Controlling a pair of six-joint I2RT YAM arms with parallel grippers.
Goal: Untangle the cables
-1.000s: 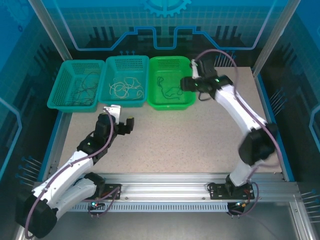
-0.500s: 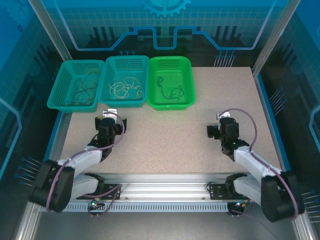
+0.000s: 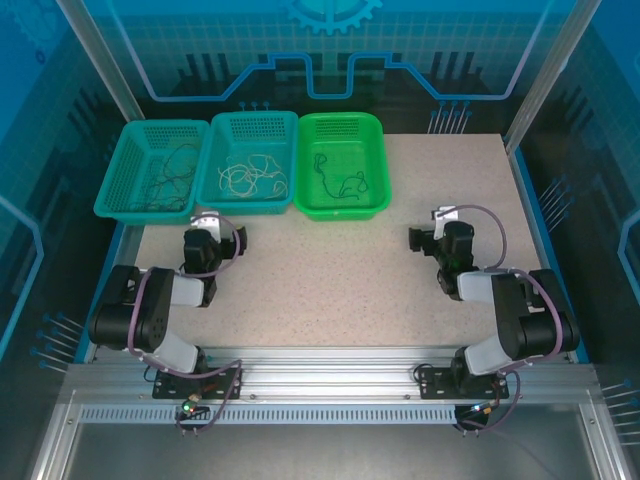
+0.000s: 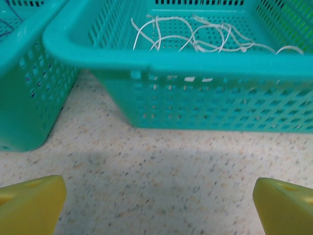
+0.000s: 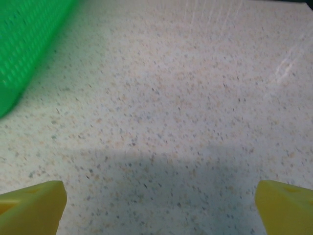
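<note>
- Plainly, the cables are in three lots: pale cream cables (image 4: 195, 39) in the middle teal basket (image 4: 171, 58), dark cables (image 3: 165, 175) in the teal basket to its left, and dark cables (image 3: 345, 183) in the green basket (image 3: 372, 200) to its right.
- The left pincer (image 4: 157, 215), spread and empty, faces the middle teal basket's near wall; the cream strands lie beyond it, mostly crosswise, so this arm is the nearer one.
- The right pincer (image 5: 159, 210), spread and empty, sits low over the worktop (image 3: 330, 270), well right of that basket.
- The left wrist view shows the cream loops overlapping; the top view shows all three lots.
</note>
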